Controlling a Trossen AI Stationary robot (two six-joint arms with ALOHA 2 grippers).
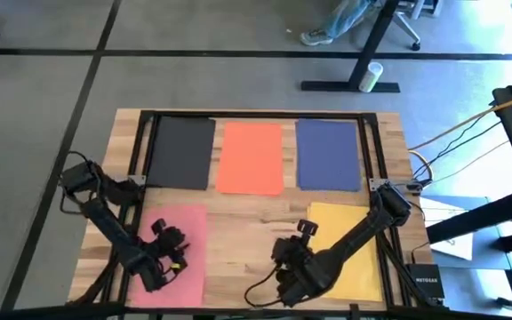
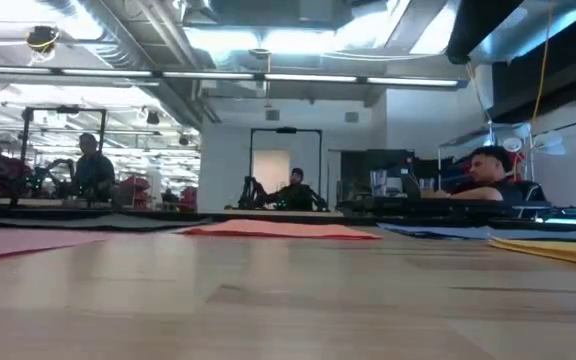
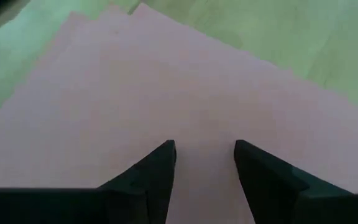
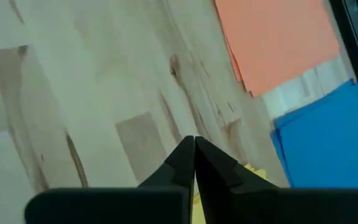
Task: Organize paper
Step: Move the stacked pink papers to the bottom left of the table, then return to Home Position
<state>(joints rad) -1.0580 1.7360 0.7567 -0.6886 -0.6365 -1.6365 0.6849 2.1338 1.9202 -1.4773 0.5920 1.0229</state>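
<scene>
Five stacks of paper lie flat on the wooden desk [image 1: 256, 213]: a black stack [image 1: 181, 152], an orange-red stack [image 1: 251, 158] and a navy stack [image 1: 328, 155] in a row across the upper part of the high view, with a pink stack [image 1: 185, 267] at lower left and a yellow stack [image 1: 358, 258] at lower right. The left gripper [image 3: 204, 155] hangs low over the pink stack with its jaws spread, its arm bent in from the left desk edge. The right gripper [image 4: 194, 149], jaws pressed together, sits over bare wood at the yellow stack's left edge, its arm reaching diagonally from the right.

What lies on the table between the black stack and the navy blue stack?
The orange-red stack lies between the black stack and the navy blue stack, apart from both. The high view shows this.
</scene>
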